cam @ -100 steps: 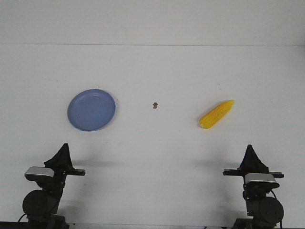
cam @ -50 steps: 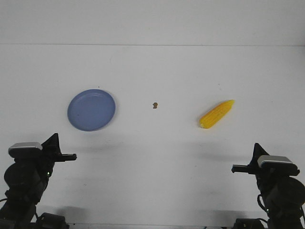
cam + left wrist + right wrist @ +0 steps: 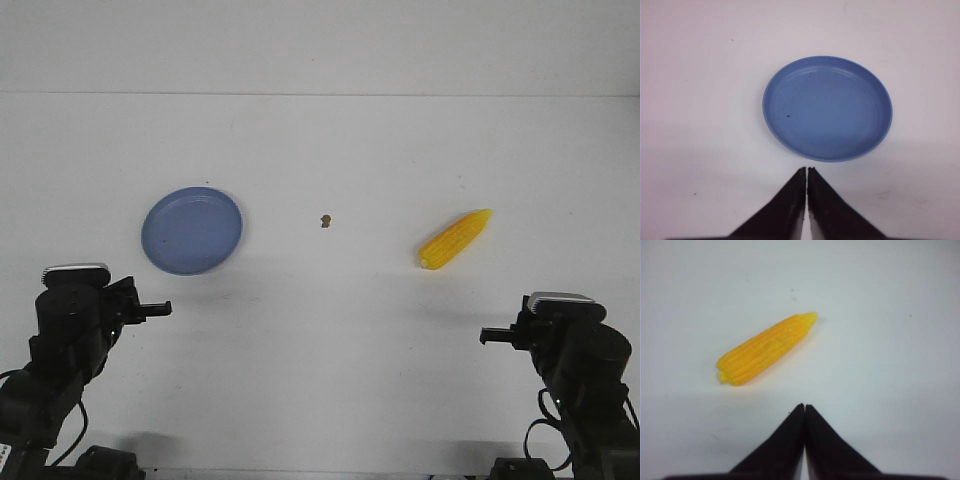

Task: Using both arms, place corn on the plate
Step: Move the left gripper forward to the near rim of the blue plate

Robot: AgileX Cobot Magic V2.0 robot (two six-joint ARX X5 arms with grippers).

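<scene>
Both arms are sitting differently from half a second ago: we are seeing the left arm turned further inward with its camera block higher over the table, and the right arm likewise raised and turned, while the corn, the plate and the speck are lying where they were.

Starting at the left gripper, we are seeing its two black fingers pressed tip to tip, clenched on nothing, with only a hairline seam between them. Just past those tips the plate is lying flat on the white table, apart from the fingers, with a few dark flecks on its blue surface. In the front view the plate is resting on the left side of the table, a little ahead of the left arm.

At the right gripper we are finding the same: fingers closed against each other and holding nothing. Beyond them the corn is lying on its side, tilted diagonally, well clear of the tips. In the front view the corn is lying on the right side of the table, its narrow end pointing away from the robot and to the right, well apart from the plate.

Between the two, a small brown speck is sitting on the table; it is too small for us to tell what it is.
</scene>
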